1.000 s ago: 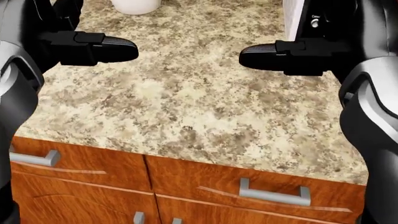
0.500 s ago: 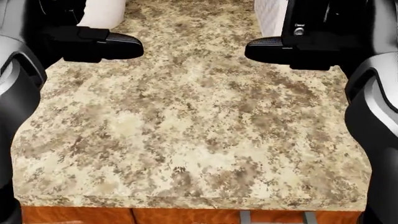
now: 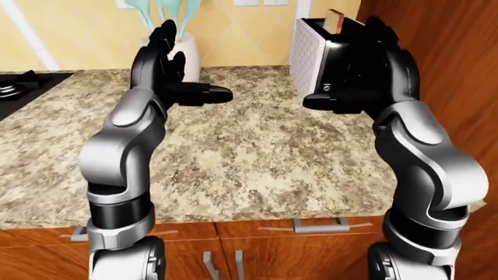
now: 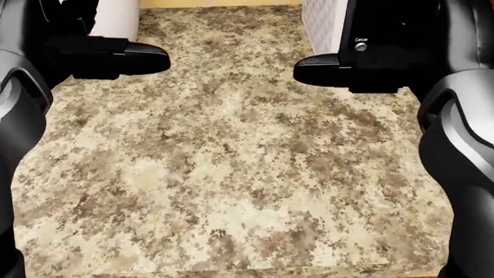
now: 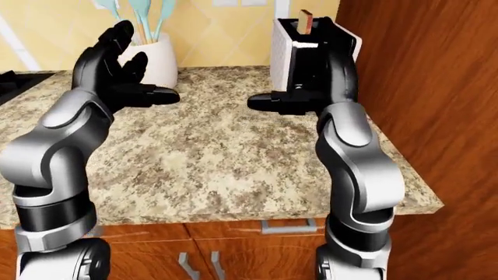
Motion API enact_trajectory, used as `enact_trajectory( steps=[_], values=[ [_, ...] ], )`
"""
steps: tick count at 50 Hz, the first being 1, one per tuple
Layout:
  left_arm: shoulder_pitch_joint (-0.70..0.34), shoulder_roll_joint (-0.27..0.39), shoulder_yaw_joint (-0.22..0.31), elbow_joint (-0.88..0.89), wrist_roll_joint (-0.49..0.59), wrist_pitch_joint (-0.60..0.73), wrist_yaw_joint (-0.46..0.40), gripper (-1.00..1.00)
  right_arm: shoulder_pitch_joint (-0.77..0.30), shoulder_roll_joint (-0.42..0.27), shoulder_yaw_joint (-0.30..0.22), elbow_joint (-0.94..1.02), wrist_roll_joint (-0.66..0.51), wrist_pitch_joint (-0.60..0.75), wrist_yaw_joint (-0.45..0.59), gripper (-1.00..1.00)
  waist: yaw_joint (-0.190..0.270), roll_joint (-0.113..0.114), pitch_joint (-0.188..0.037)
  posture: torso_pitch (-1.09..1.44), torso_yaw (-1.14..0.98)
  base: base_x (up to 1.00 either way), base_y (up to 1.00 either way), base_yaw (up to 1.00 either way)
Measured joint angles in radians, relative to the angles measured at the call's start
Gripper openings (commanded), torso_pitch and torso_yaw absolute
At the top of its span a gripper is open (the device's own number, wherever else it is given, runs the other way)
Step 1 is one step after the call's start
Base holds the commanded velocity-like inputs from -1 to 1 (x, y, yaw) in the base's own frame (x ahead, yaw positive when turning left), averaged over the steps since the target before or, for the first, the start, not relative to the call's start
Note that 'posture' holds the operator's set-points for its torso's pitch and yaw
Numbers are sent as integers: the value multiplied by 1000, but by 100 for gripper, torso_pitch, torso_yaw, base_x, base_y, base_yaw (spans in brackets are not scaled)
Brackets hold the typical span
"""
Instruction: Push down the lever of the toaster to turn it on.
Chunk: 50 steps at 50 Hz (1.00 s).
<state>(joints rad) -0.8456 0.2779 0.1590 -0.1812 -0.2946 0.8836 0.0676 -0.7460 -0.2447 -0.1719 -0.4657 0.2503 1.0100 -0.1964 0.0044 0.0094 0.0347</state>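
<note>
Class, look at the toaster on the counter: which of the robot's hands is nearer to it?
Right. The right hand is raised directly before the toaster, overlapping its black face. The left hand is raised well off to the view's left, by the white utensil holder.

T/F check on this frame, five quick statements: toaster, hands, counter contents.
1. A slice of bread sticks up out of the toaster. True.
2. The toaster lies tipped on its side. False: it stands upright on the granite counter, next to the wooden wall panel.
3. The left hand holds a utensil. False: it is open and empty, raised above the counter.
4. A white holder with turquoise utensils stands at the top left of the right-eye view. True.
5. The right hand is by the stove. False: it is raised right in front of the toaster; the stove is at the far left edge of the left-eye view.
</note>
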Motion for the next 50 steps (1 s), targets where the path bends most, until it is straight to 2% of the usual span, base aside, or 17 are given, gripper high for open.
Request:
enact_trajectory(
  steps=[5, 9, 12, 15, 16, 19, 28, 46, 50],
  values=[
    [-8, 0, 2, -7, -1, -7, 3, 100, -4, -2, -2, 6, -2, -11, -2, 100, -4, -8, -2, 0, 0, 1, 0, 0],
    [6, -3, -3, 10, -1, 4, 3, 100, 4, 1, -1, 15, 1, 4, -5, 100, -5, -12, 13, 0, 0, 3, 0, 0],
    [14, -5, -7, 32, 0, 20, 5, 100, 11, 2, 4, 28, 3, 9, -5, 100, -1, -6, 27, 0, 0, 23, 0, 0],
    [4, -2, -4, 10, -2, 21, 5, 100, 3, -1, 0, 13, 4, 2, -6, 100, 0, 4, 20, 0, 0, 17, 0, 0],
    [-2, 0, -1, 0, -3, 16, 5, 100, -2, -2, -2, 5, 3, -2, -7, 100, 0, 6, 11, 0, 0, 0, 0, 0],
    [-15, 5, 7, -15, -2, -12, 4, 100, -14, -2, -1, -6, 3, -13, -9, 100, -4, -7, -4, 0, 0, 0, 0, 0],
    [6, -2, -1, 13, -1, 13, 9, 100, -4, 2, 7, 0, 6, 20, -12, 100, -3, -21, 21, 0, 0, 0, 0, 0],
    [-5, 1, 0, 11, -16, 2, 10, 100, -6, 1, 4, 2, 0, 10, -6, 100, 0, -17, 15, -1, 0, 0, 0, 0],
    [-5, 0, 0, 14, -17, 12, 11, 100, -5, 1, 4, 4, 0, 11, -6, 100, -1, -16, 2, -5, 0, 0, 0, 0]
  ],
)
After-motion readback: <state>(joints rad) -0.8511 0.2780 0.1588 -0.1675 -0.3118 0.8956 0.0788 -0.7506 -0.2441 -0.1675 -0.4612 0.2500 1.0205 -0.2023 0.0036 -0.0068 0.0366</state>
